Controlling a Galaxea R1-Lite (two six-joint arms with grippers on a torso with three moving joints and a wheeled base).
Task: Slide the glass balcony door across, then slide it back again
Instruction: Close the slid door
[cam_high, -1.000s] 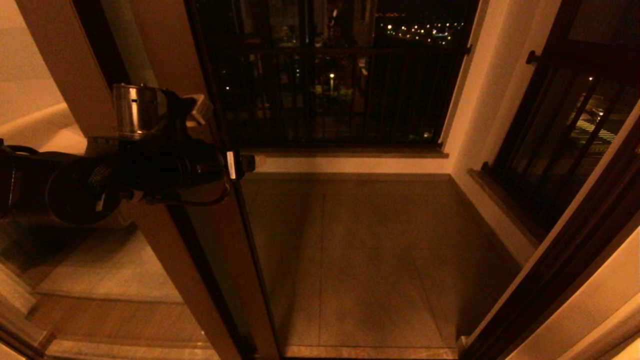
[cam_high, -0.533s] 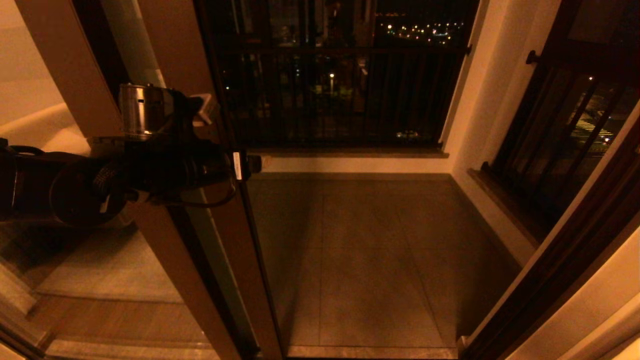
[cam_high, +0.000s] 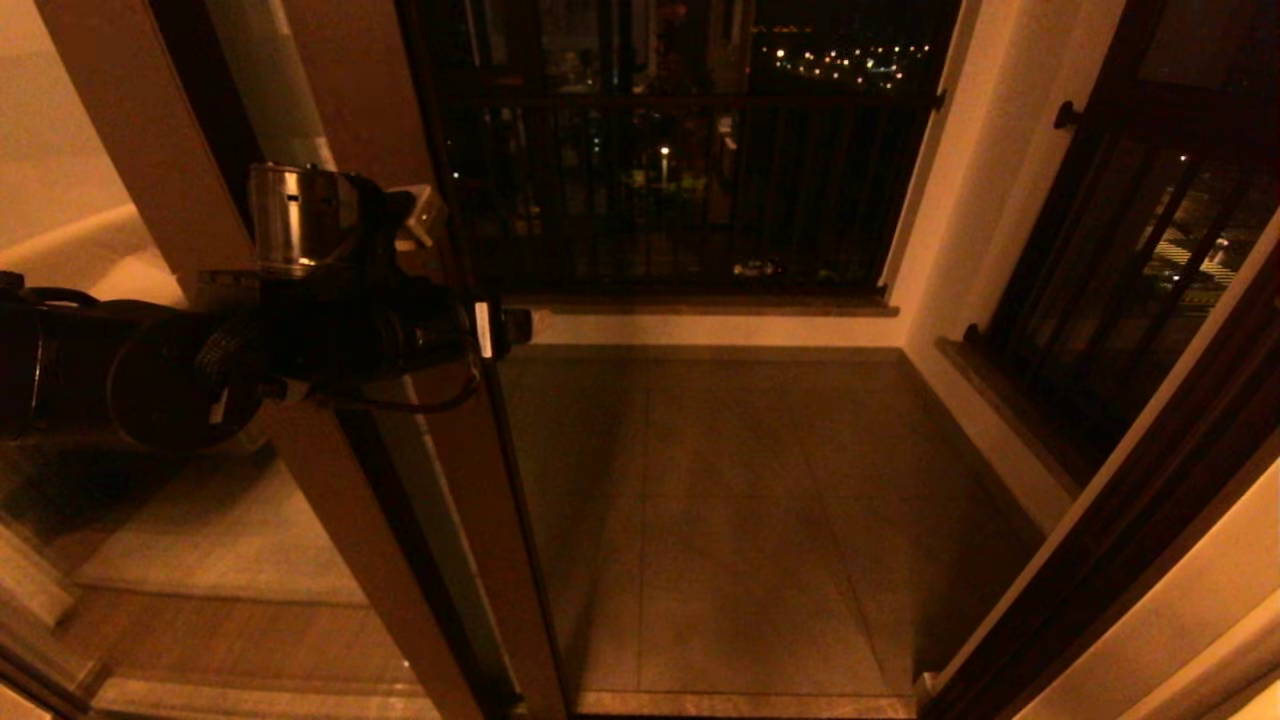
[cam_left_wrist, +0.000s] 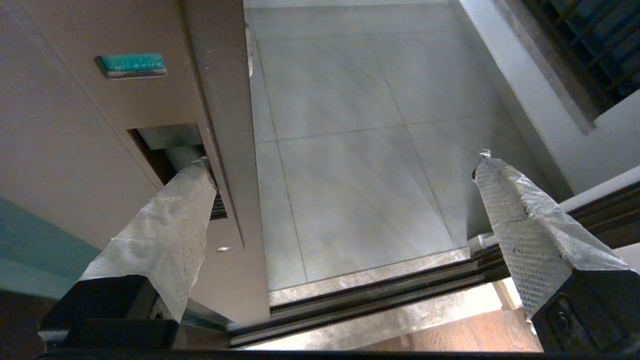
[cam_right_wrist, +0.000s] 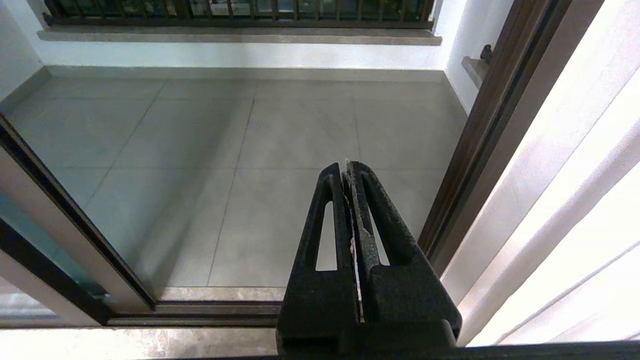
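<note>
Currently, the left gripper (cam_left_wrist: 340, 165) is positioned at the leading edge of the glass balcony door (cam_high: 470, 480), at the left of the head view. Its fingers (cam_left_wrist: 165, 235) are spread wide apart. One finger is inserted into the slot handle (cam_left_wrist: 170, 150) recessed in the door's dark brown frame; the other finger (cam_left_wrist: 520, 220) stands free over the balcony floor (cam_left_wrist: 360, 150), touching nothing. No clamping of the frame between the two fingers is seen. A small green tab (cam_left_wrist: 131, 65) is set in the frame near the slot.

The door is located at the left side of the opening, just beside a lighter brown post (cam_high: 140, 150), with most of the doorway left uncovered. Beyond it, the tiled balcony floor, the dark railing (cam_high: 680, 190) and city lights are visible. The floor track (cam_left_wrist: 360, 295) is seen running along the threshold.

The right gripper (cam_right_wrist: 348, 172) is held away from the door, over the threshold near the right door jamb (cam_right_wrist: 490, 125). Its fingers are pressed together, with nothing held between them.
</note>
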